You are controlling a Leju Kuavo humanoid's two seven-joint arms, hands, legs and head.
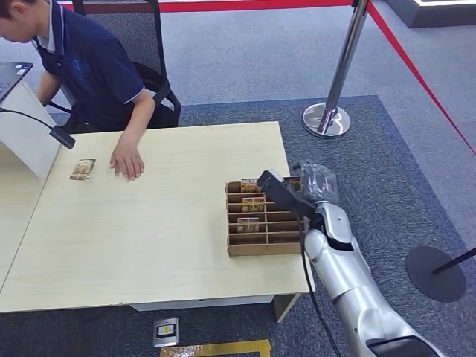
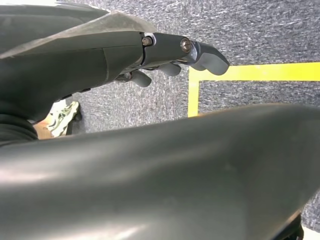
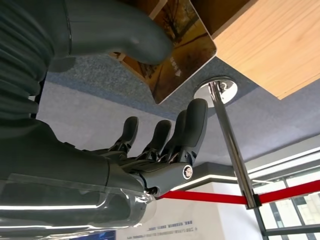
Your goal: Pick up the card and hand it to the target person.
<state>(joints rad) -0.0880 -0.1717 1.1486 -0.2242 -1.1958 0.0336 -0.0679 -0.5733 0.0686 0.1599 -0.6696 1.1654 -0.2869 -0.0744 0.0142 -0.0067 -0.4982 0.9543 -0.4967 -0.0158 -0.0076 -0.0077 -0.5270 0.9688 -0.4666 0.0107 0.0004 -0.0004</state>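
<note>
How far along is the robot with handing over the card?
Done: nothing finished, though one card already lies by the person. In hand: the right hand is at the wooden card rack, thumb against a card. Left: lift it and hand it over.

You have a pale wooden table (image 1: 157,223) on grey carpet. On it sit a brown slotted card rack (image 1: 264,217) at the right edge, 1 loose card (image 1: 82,169) at the far left, and a seated person's hand (image 1: 127,160) resting beside that card.
</note>
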